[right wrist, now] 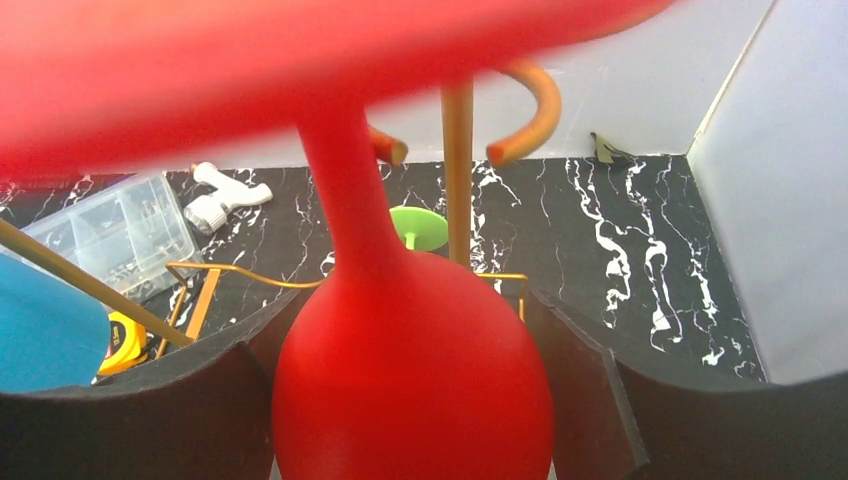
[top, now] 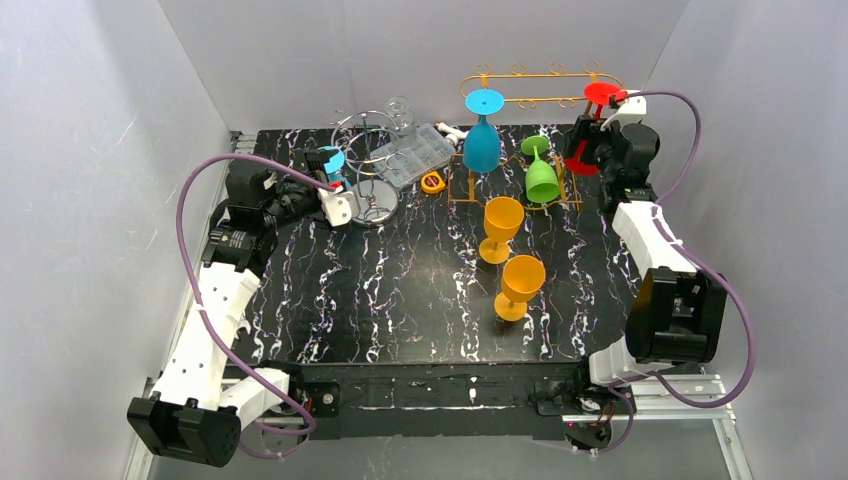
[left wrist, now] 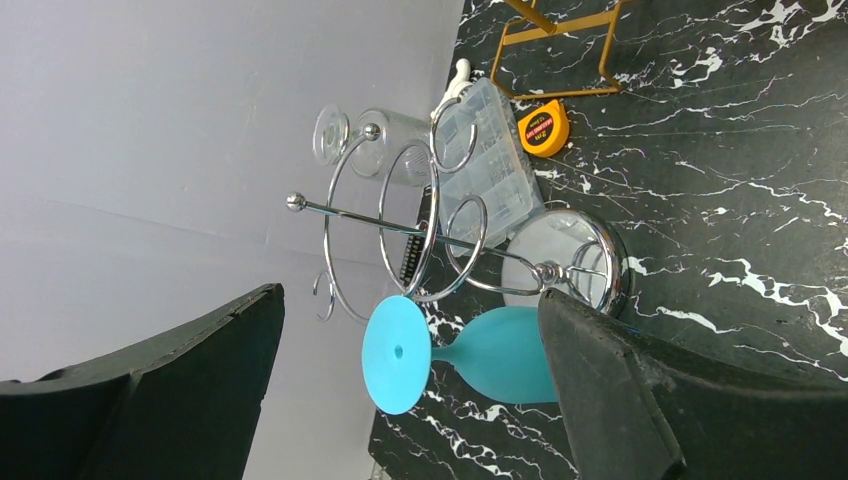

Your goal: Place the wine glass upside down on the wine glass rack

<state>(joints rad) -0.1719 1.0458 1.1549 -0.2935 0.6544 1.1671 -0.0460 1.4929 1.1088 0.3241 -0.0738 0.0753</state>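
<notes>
Rack (right wrist: 457, 180) — blue glass (top: 481, 145) inverted, red glass (right wrist: 415, 380) gripped

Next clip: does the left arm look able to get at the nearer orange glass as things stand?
Probably yes. The nearer orange glass stands upright on bare table, with nothing between it and the left gripper, whose jaws are wide open. It is a long stretch across, though.
</notes>
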